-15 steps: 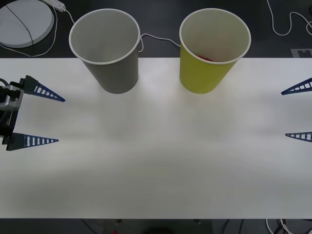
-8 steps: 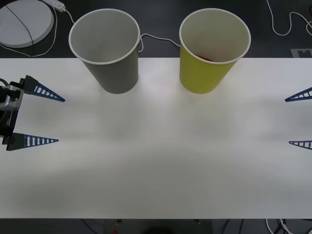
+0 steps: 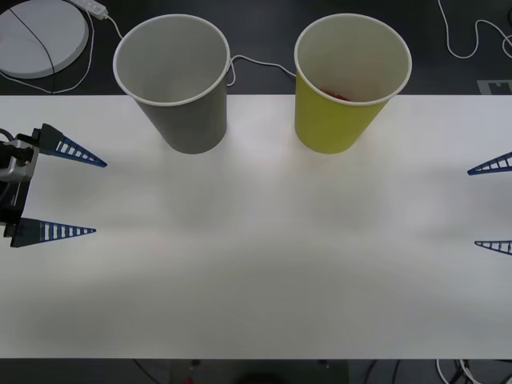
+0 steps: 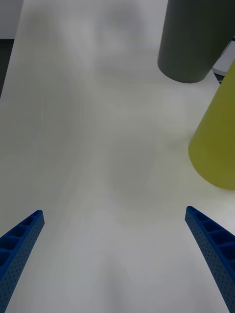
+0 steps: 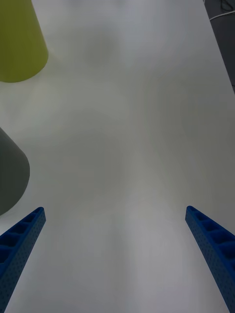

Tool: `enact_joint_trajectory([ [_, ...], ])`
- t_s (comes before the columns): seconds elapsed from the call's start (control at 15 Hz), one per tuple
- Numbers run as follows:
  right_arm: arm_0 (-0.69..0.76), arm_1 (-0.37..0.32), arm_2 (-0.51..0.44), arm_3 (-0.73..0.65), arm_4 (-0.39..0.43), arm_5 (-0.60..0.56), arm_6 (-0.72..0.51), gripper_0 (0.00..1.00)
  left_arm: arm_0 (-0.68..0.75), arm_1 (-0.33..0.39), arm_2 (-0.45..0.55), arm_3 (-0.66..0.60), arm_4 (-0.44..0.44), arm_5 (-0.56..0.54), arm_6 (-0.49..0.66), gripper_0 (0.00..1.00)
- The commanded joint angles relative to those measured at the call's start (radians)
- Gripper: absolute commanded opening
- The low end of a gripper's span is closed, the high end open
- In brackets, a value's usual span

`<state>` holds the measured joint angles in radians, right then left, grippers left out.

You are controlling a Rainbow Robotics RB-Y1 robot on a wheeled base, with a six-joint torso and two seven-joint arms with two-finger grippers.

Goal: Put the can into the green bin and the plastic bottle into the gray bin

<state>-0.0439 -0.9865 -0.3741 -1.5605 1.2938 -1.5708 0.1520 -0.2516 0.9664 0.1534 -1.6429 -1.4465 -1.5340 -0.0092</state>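
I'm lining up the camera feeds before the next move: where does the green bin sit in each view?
Front view: the green bin stands upright at the table's far edge, right of centre, with something red just visible inside.
Right wrist view: its yellow-green wall shows at the picture's right edge, rim cut off.
Left wrist view: its base fills the upper left corner.
Shared landmark: the gray bin beside it, on the robot's left.

Only a red sliver of the can (image 3: pixel 340 96) shows (inside the green bin (image 3: pixel 336 120)).
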Motion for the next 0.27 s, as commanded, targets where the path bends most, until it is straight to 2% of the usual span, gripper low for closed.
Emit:
enact_joint_trajectory([
  [0.07, 0.001, 0.0, 0.0, 0.0, 0.001, 0.0, 0.001, 1.0, 0.0, 0.0, 0.0, 0.0, 0.0, 0.0, 0.0, 1.0],
  [0.27, 0.001, 0.0, 0.0, 0.0, 0.001, 0.0, 0.001, 1.0, 0.0, 0.0, 0.0, 0.0, 0.0, 0.0, 0.0, 1.0],
])
